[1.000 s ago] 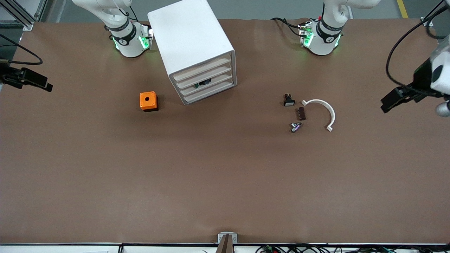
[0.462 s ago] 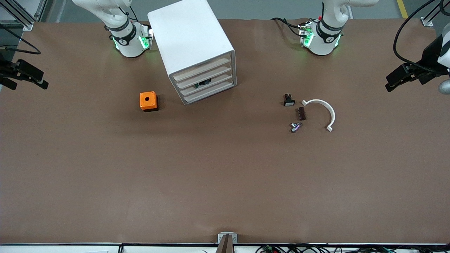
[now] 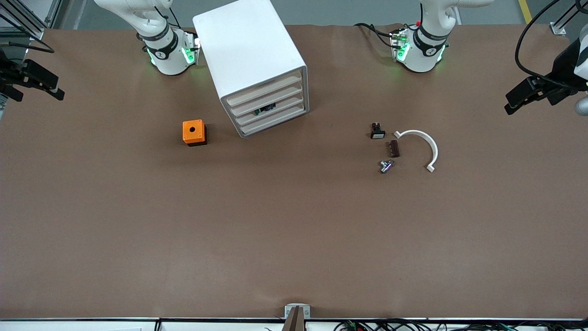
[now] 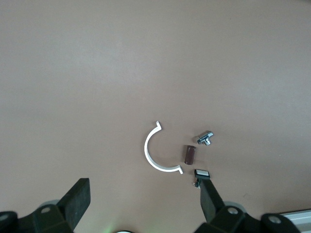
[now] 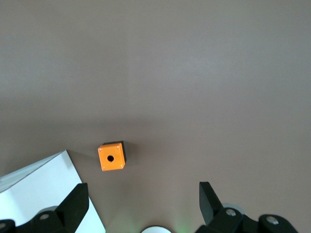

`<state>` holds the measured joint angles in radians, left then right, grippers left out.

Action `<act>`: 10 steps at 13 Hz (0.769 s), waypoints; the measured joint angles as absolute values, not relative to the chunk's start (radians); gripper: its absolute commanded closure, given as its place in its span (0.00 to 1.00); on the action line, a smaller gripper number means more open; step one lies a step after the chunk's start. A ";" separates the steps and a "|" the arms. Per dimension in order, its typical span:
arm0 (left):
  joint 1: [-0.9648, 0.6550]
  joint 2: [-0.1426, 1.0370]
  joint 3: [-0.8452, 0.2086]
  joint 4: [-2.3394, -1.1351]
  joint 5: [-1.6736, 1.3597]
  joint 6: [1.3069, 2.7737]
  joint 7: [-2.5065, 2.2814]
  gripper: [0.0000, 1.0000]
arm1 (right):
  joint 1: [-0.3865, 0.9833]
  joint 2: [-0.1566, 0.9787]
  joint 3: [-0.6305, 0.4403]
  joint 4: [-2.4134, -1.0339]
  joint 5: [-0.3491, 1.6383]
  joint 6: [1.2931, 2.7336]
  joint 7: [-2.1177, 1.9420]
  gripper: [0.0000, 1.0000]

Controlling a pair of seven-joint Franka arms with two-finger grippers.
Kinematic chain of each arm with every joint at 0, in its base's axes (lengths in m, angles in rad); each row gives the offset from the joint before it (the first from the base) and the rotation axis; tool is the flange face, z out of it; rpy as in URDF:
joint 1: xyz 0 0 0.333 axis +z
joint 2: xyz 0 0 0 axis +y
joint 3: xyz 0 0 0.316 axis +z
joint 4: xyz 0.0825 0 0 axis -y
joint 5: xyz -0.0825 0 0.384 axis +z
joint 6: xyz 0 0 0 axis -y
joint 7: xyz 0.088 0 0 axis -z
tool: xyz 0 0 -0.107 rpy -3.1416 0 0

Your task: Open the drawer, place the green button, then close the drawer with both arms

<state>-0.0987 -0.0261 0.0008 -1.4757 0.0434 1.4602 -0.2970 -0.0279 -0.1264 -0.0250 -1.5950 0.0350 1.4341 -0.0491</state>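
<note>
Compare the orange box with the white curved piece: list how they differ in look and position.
The orange box is a solid cube with a round hole in its top face; the white curved piece is a thin open arc lying flat. The orange box sits beside the cabinet, toward the right arm's end of the table; the white curved piece lies toward the left arm's end, among small parts. Both rest on the brown table, untouched by either end effector.

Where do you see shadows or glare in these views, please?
Front view: the cabinet top is bright, near glare; the orange box casts a soft shadow. Right wrist view: the same box throws a faint shadow. Left wrist view: even light, white arc crisp.
</note>
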 measured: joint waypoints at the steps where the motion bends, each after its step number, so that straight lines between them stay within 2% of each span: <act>1: -0.099 -0.028 0.000 -1.478 0.043 1.460 -0.297 0.00 | -0.028 -0.127 -0.025 -1.586 0.035 1.425 -0.049 0.00; 10: -0.099 -0.032 -0.019 -1.488 0.043 1.456 -0.269 0.00 | -0.035 -0.117 -0.028 -1.578 0.035 1.422 -0.049 0.00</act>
